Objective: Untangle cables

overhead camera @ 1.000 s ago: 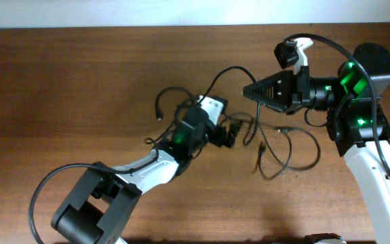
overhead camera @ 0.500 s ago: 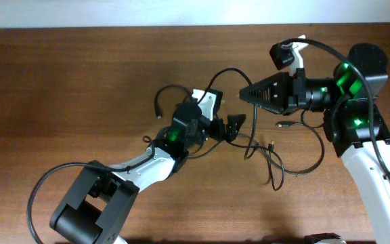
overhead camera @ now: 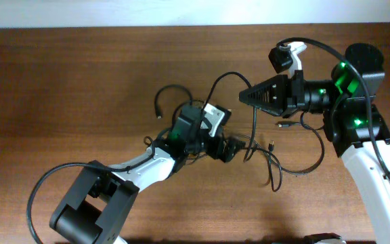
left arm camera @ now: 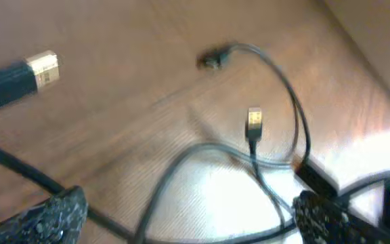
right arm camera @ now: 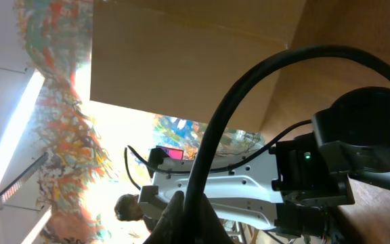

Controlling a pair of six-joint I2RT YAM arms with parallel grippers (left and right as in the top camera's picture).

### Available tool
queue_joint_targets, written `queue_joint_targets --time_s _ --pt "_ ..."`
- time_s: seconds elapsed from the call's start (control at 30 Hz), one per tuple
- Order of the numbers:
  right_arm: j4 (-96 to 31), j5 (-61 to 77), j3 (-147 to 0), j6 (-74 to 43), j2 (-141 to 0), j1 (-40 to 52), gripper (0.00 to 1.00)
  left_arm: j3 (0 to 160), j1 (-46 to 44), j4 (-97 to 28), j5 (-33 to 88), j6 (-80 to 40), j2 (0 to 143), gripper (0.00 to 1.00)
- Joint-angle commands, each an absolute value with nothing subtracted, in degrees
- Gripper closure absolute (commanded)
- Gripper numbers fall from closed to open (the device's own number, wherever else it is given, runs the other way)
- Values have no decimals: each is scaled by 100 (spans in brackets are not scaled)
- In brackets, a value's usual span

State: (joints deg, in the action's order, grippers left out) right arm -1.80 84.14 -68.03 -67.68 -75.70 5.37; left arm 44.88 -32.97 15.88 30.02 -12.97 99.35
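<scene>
Right of the wide-open left gripper [overhead camera: 227, 148] the cables [overhead camera: 271, 145] sprawl, nearest it; right gripper [overhead camera: 244, 97], farther back, pinches one strand.

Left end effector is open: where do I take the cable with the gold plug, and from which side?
Probably the cord just behind the gold plug, coming straight down with the left end effector, jaws straddling it. The plug sticks up alone off the table; farther back the cord crosses other cables.
</scene>
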Motion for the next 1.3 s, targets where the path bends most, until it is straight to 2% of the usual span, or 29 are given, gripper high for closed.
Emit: queue_joint_targets --time_s 0.0,0.17,0.37,0.43,0.5,0.57,0.7,0.87,0.9,0.93,1.03,1.07,1.1,1.27 --pt "-172 8486 -6869 -6718 -7537 548 96 4504 -3284 917 3371 64 9953 1" --pt "-169 8521 -6869 -6842 -7537 287 96 4504 -3284 447 3586 635 9953 1" --pt "-169 8580 -6869 -6842 -7537 259 96 4504 -3291 502 3583 637 9953 1" --pt "-169 8621 -6869 -6844 -7537 261 96 4504 -3356 882 3557 644 9953 1" --pt "-167 8678 -6869 -6956 -7537 266 96 4504 -3465 1286 3542 873 9953 11" --pt "-148 8748 -6869 -7085 -7537 263 96 4504 -3677 1592 3002 1153 9953 13" --pt "-128 8890 -6871 -7105 -7535 266 96 4504 -4088 1579 1852 1540 9953 4" --pt "-123 8890 -6871 -7168 -7533 263 96 4504 -4176 1584 1813 1640 9955 3" --pt "-126 8888 -6871 -7170 -7533 266 96 4504 -4176 1588 1800 1640 9955 7" --pt "-126 8890 -6871 -7170 -7531 266 96 4504 -4176 1623 1697 1638 9961 16" --pt "-126 8890 -6871 -7170 -7526 266 96 4504 -4176 1890 1212 1634 10014 68" --pt "-126 8890 -6871 -7170 -7520 266 96 4504 -4176 2045 1216 1592 10036 79" --pt "-126 8890 -6871 -7170 -7516 266 96 4504 -4176 2244 1216 1393 10042 85" --pt "-126 8890 -6871 -7166 -7498 336 96 4504 -4213 2912 1282 797 10042 90"
